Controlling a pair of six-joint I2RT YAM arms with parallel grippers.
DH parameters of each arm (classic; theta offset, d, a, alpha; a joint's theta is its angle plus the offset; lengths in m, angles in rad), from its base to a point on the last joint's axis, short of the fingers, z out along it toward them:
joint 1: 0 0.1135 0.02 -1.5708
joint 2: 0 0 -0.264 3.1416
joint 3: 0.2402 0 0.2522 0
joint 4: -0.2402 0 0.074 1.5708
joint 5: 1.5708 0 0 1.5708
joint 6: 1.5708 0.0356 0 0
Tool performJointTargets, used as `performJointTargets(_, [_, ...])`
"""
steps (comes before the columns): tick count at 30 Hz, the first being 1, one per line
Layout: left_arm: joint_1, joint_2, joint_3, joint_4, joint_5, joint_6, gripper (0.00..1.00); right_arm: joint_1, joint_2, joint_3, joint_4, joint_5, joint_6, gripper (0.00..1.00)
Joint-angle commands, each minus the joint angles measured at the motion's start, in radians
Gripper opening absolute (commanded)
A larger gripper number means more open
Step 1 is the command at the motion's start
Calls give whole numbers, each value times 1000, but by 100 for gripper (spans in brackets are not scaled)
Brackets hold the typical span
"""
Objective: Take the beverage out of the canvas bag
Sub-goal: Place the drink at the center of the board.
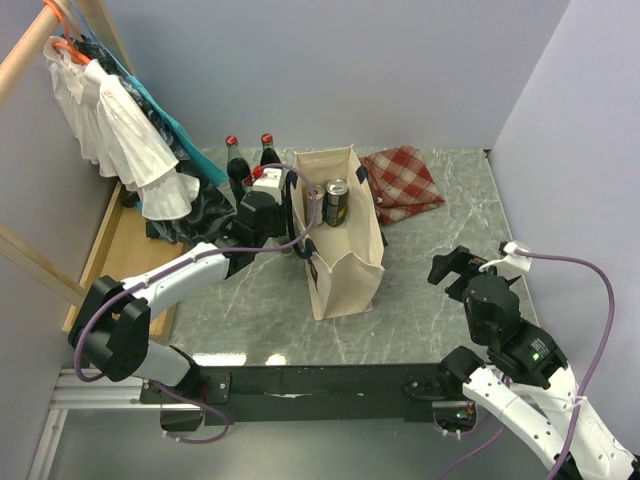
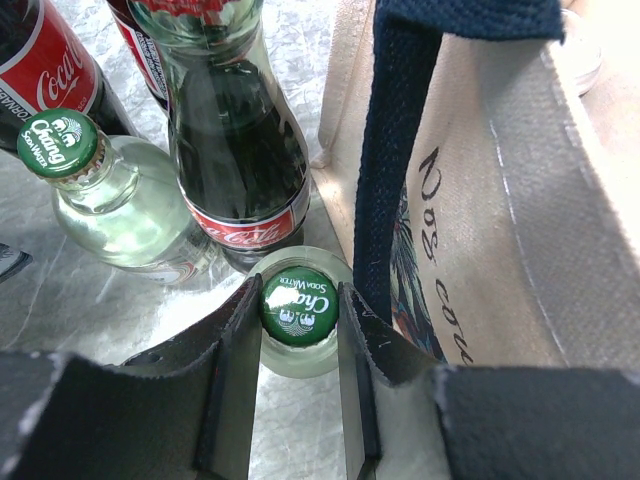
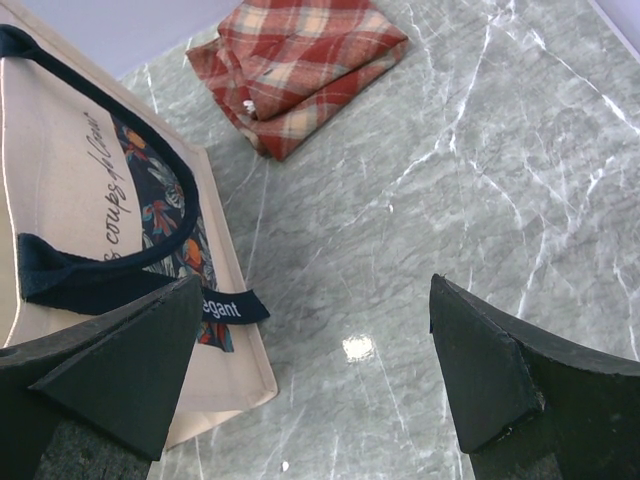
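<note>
The cream canvas bag (image 1: 345, 262) with navy handles stands open mid-table, and two beverage cans stand inside it. My left gripper (image 1: 272, 200) is just outside the bag's left side. In the left wrist view my left gripper (image 2: 297, 292) is shut on the neck of a clear soda water bottle with a green cap (image 2: 297, 307), upright beside the bag's printed side (image 2: 500, 230). My right gripper (image 1: 462, 266) is open and empty right of the bag, and the right wrist view (image 3: 315, 290) shows it above bare table.
Three cola bottles (image 1: 233, 163) and another green-capped soda bottle (image 2: 62, 146) stand close behind the held bottle. A red checked cloth (image 1: 403, 181) lies at the back right. Clothes hang on a rack (image 1: 120, 120) at the left.
</note>
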Motion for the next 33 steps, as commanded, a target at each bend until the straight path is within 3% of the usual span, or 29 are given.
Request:
performJointTargets(1, [-9, -18, 58, 127, -23, -10, 29, 6, 16, -11, 37, 14, -3, 100])
performJointTargets(21, [-15, -7, 76, 113, -25, -4, 48, 4, 14, -13, 34, 19, -1, 100])
performJointTargets(33, [-15, -32, 89, 93, -41, -3, 51, 4, 20, -11, 33, 17, 0, 100])
